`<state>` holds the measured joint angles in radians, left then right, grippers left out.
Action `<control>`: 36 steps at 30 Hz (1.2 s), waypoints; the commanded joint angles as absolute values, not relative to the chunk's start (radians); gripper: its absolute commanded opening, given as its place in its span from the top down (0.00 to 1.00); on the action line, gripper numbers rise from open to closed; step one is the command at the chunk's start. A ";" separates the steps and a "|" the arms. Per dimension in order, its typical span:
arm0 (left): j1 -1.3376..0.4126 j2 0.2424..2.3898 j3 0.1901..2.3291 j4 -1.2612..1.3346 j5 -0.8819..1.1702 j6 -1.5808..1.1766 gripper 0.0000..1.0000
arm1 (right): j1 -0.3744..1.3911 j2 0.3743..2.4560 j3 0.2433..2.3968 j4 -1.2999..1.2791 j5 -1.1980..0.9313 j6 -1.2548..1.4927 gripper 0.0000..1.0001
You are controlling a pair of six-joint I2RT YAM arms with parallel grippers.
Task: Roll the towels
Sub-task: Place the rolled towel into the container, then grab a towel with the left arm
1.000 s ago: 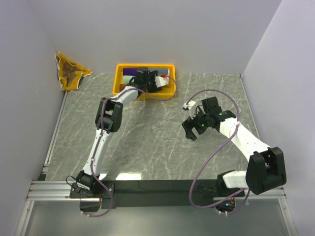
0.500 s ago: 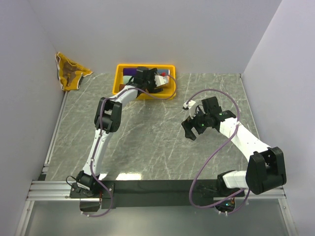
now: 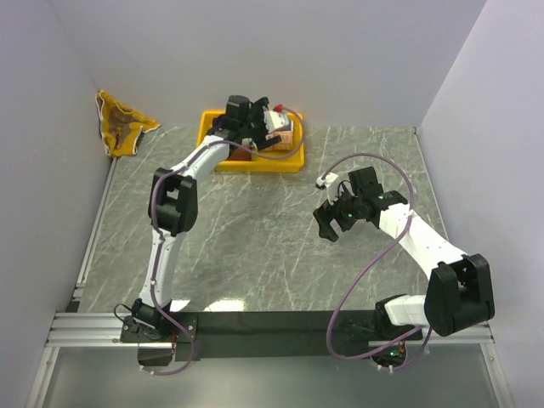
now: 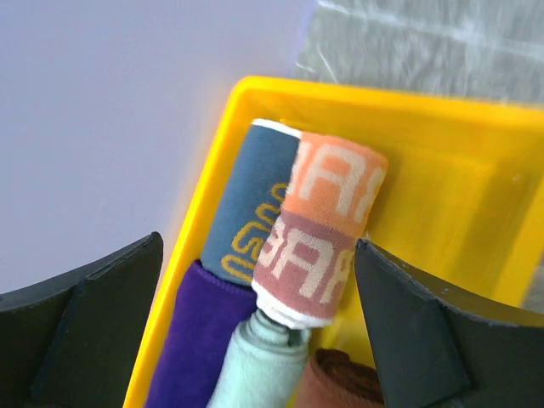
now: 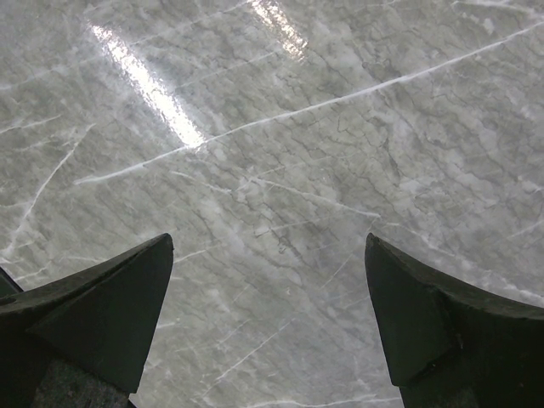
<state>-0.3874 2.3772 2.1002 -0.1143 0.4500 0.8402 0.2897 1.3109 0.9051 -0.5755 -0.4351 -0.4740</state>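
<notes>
Left gripper (image 4: 257, 240) has shifted toward the upper left of the yellow tray (image 4: 459, 161), jaws now spread wide, gripping nothing. Rolled towels (image 4: 319, 229) lie packed in the tray beneath it; a brown-and-yellow towel (image 3: 121, 127) sits crumpled at upper left. Right gripper (image 5: 269, 238) unchanged, jaws apart over the marble table (image 5: 280, 110), centre-right.

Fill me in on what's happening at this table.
Two robot arms are working on rolling towels. The left claw hangs open over the yellow tray and grips nothing. In the tray, an orange and pink lettered roll lies among a blue-grey roll, a purple roll and a mint roll. The right claw hovers open over the table. A yellow-brown towel lies crumpled at the far left corner, not yet rolled.
</notes>
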 commanded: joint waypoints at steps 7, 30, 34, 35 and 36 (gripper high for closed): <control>-0.244 2.140 2.163 -0.336 0.288 0.427 0.01 | 0.279 1.325 0.969 -0.534 -0.451 -0.436 0.00; 0.304 2.454 2.249 -0.489 0.054 0.276 0.35 | 0.252 1.502 1.138 -0.617 -0.430 -0.400 0.00; 0.305 2.499 2.258 -0.451 0.043 0.301 0.33 | 0.253 1.517 1.147 -0.621 -0.420 -0.394 0.00; 0.305 2.514 2.260 -0.442 0.032 0.302 0.33 | 0.252 1.520 1.150 -0.623 -0.420 -0.393 0.00; 0.305 2.523 2.263 -0.425 0.026 0.304 0.32 | 0.252 1.528 1.157 -0.626 -0.419 -0.393 0.00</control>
